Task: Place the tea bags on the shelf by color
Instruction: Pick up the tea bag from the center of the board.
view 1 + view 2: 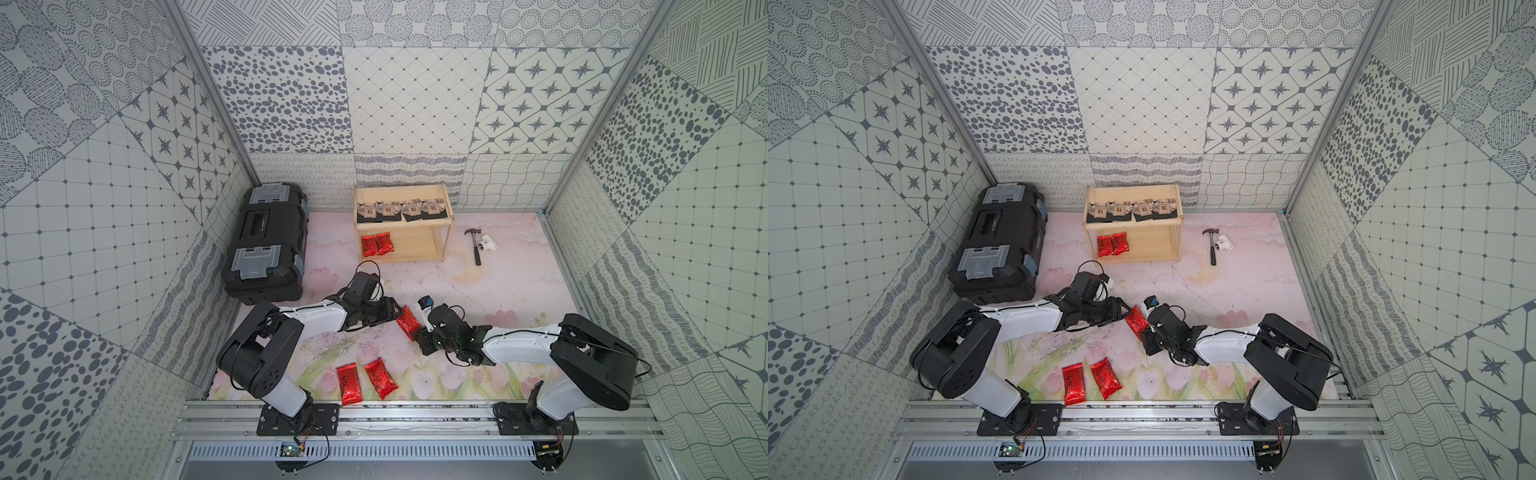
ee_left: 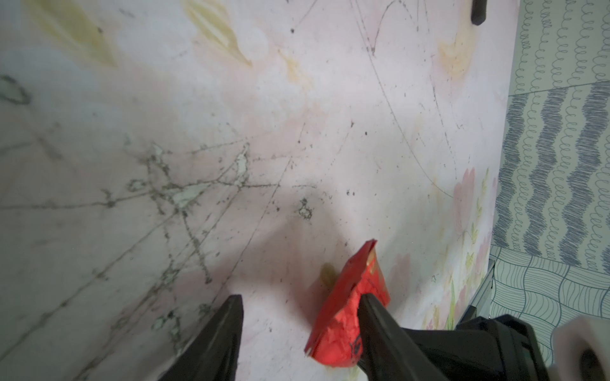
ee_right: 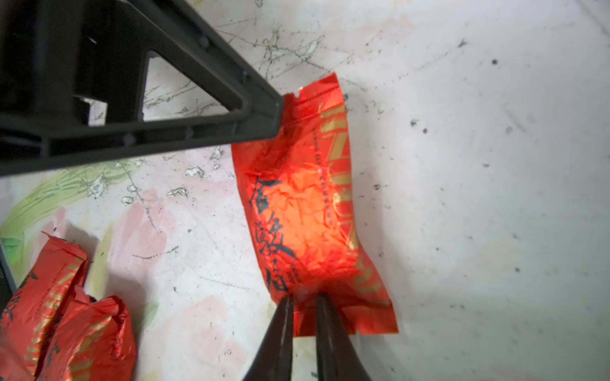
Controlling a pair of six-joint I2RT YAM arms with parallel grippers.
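Note:
A red foil tea bag [image 1: 407,322] [image 3: 307,214] hangs just above the table between the two arms. My right gripper [image 3: 304,298] [image 1: 417,332] is shut on its crimped end. My left gripper [image 2: 300,298] [image 1: 392,312] is open at the bag's other end [image 2: 350,316], with one finger against the foil and the other well clear. Two more red tea bags [image 1: 348,383] [image 1: 380,377] lie near the front edge. The pale wood shelf [image 1: 448,232] holds several black tea bags [image 1: 401,210] on its top tier. Two red ones [image 1: 377,244] lie at the left of its lower tier.
A black toolbox [image 1: 266,245] with grey latches stands at the back left beside the shelf. A hammer [image 1: 475,247] and a white pipe fitting [image 1: 487,243] lie to the right of the shelf. Patterned walls close in the floral table on three sides.

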